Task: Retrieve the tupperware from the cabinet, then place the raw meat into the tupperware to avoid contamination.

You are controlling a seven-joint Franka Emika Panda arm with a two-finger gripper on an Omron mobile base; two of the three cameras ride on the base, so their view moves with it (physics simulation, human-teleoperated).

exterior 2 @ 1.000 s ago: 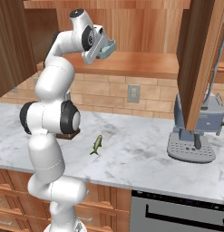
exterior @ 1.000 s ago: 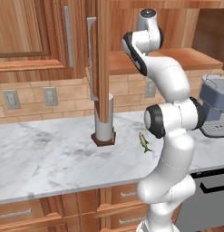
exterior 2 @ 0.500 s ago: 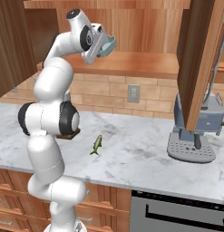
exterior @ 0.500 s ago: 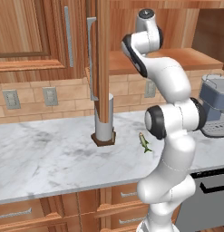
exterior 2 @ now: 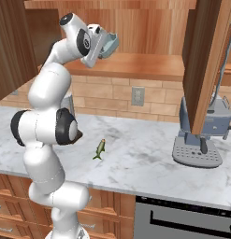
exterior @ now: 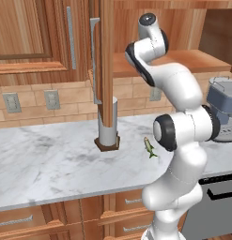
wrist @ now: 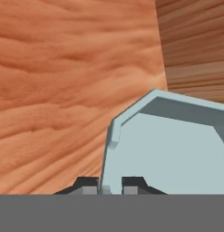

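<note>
Small pale blue-grey plastic tub [exterior 2: 109, 44] hanging up high in the open reddish-brown wooden wall cupboard [exterior 2: 135, 28], just above its shelf. Claw [wrist: 109, 186] pinching the tub's wall, one dark finger [wrist: 88, 186] on each side. Little greenish-yellow fish-shaped meat [exterior 2: 100, 148] lying down on the white marble desk [exterior 2: 135, 158], well below the tub. Grey-blue coffee machine [exterior 2: 201, 135] sitting farther along the desk.
</note>
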